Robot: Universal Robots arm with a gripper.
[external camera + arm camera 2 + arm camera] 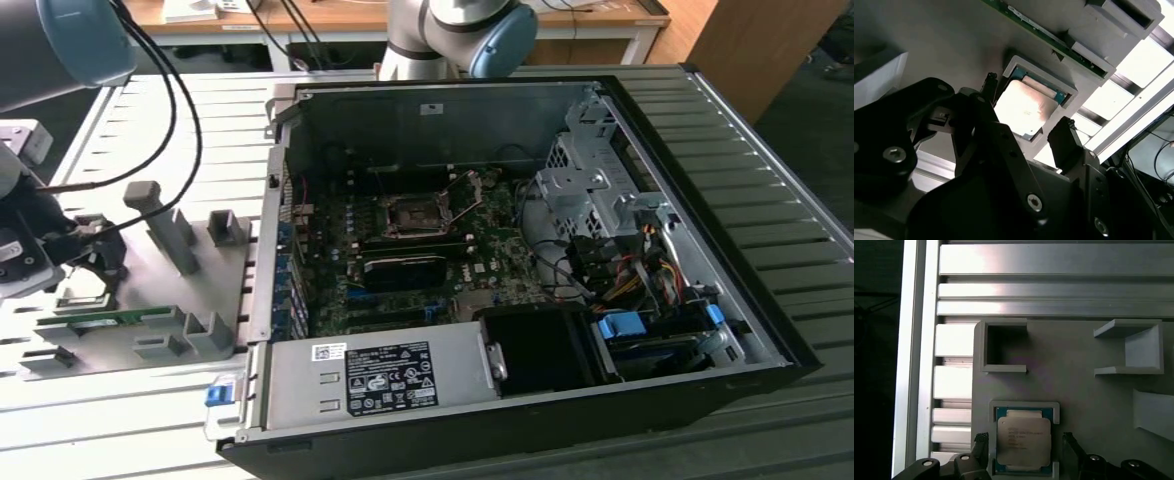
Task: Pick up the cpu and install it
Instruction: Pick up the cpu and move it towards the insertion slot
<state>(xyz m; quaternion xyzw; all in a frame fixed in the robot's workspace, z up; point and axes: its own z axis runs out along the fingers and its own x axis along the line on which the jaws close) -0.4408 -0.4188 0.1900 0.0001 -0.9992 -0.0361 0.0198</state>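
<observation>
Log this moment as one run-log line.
phase: pre-grasp | gripper: open, straddling cpu | cpu: seated in grey holder, not lifted

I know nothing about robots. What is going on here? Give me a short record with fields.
Chip: cpu, a silver square, lies flat in a grey holder
End effector: open, with one finger on each side of the cpu and not gripping it
Destination: dark square socket on the board inside the open computer case
Progress: cpu not yet lifted
</observation>
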